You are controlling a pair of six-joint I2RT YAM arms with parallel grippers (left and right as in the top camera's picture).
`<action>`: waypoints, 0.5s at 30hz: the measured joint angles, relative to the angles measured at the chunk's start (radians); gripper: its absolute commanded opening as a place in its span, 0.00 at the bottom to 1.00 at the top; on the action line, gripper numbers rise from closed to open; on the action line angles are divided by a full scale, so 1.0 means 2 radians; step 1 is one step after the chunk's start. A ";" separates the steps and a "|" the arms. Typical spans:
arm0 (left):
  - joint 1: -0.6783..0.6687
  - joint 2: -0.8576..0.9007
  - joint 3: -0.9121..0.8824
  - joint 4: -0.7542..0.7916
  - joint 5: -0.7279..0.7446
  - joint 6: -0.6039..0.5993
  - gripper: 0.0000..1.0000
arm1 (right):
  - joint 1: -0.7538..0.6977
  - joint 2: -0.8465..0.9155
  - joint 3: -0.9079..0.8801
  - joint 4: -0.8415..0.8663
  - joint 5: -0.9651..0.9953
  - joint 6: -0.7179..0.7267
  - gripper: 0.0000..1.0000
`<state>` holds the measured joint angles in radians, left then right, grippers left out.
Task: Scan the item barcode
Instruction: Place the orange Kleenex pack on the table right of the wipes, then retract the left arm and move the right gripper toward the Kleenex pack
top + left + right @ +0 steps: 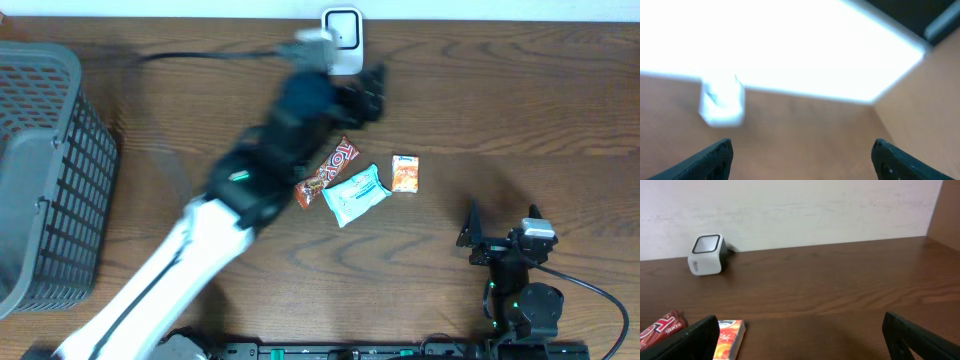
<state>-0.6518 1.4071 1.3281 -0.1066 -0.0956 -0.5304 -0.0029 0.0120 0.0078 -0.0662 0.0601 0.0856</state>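
3 packets are lying close together near the middle of the table (pixel 560 120): a red candy bar (pixel 330 168), a pale blue packet (pixel 355 194) lying against it, and a small orange packet (pixel 405 172) just beside the blue one. You are seeing none of them lifted, so by my reading the scan itself is not yet happening. 1 item is needing to be picked up and its barcode turned toward the scanner (pixel 342 32), which is sitting at the far edge of the table, well apart from the packets. Whether any of the 3 has had its scan, the pictures are not telling you.

Your left gripper (pixel 802 159) is hanging near the scanner with its jaws spread wide and nothing between them. Its wrist view is showing only bare wood and a washed-out white block that is probably the scanner. Your right gripper (pixel 802 341) is sitting at the near right side, well apart from the items, also gaping wide and carrying nothing.

Much is being lost to blur. The left arm is smearing across the overhead view and crowding the candy bar's lower end, so you are not able to tell whether the 2 are touching. No barcode is showing on any packet. The basket (pixel 50 170) at the left is being cut off by the frame, and its mesh is hiding whatever is inside. The right wrist view is clipping the candy bar and orange packet at its bottom edge.
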 measured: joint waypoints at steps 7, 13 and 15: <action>0.117 -0.161 0.023 -0.013 -0.107 0.157 0.89 | 0.000 0.000 -0.001 0.078 -0.030 0.002 0.99; 0.191 -0.221 0.047 -0.019 -0.177 0.291 0.89 | 0.000 0.029 0.018 0.099 -0.098 0.047 0.99; 0.203 -0.233 0.049 -0.035 -0.198 0.330 0.89 | 0.000 0.072 0.041 0.083 -0.110 0.060 0.99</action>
<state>-0.2462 0.9405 1.4254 -0.1768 -0.4919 0.1303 -0.0029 0.1551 0.0906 0.0994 -0.1600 0.2062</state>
